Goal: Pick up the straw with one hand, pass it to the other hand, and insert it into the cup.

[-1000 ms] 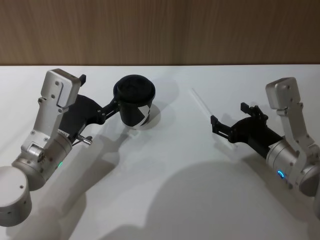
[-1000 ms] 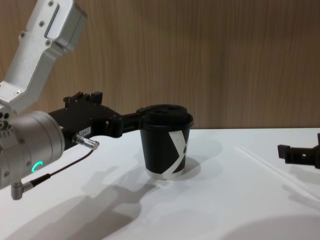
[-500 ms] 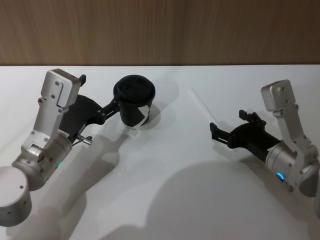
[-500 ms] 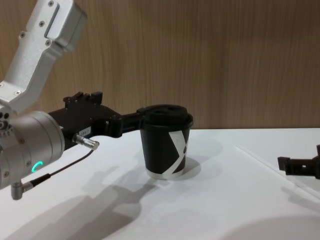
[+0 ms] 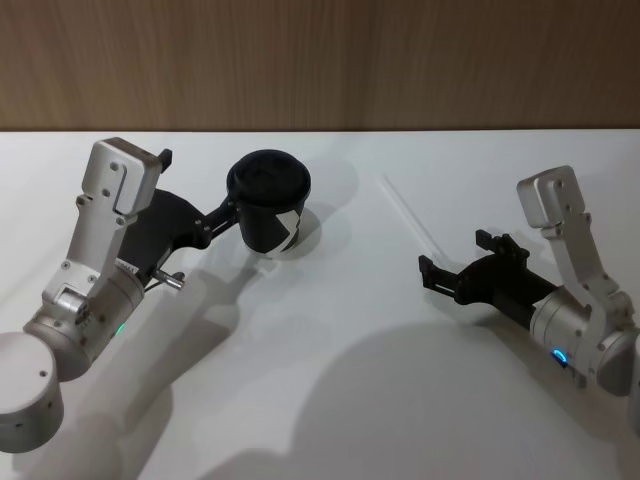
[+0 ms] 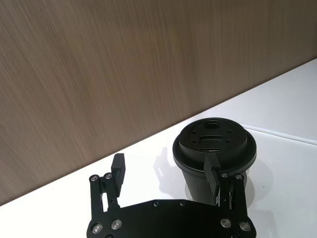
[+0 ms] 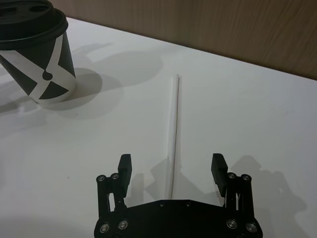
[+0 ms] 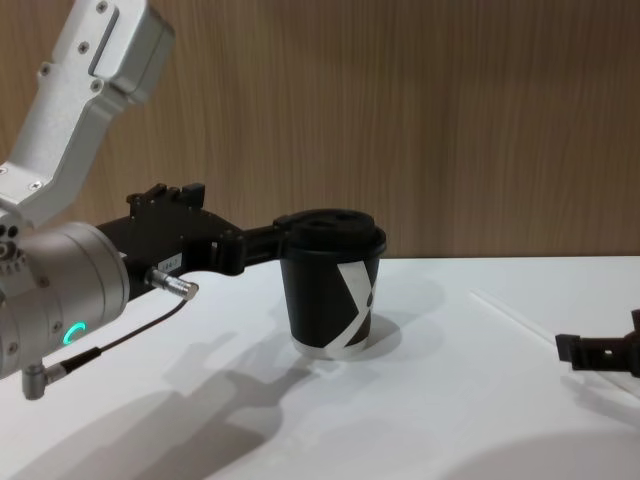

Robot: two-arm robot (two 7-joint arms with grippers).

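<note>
- A white table (image 5: 340, 340) stands before a wood-panelled wall (image 5: 320, 60).
- We see the straw (image 7: 175, 124) lying flat, right of the cup (image 5: 268, 205) with its white X mark.
- Right gripper (image 7: 171, 161): spread wide, straddling the straw.
- Left gripper (image 6: 166, 167): parted, one finger (image 6: 213, 173) by the cup.

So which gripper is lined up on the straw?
The right gripper: the straw lies between its open fingers. The left gripper is by the cup.

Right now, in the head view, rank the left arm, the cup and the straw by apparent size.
1. the left arm, nearest the camera
2. the cup
3. the straw, roughly cup-length but far thinner
</note>
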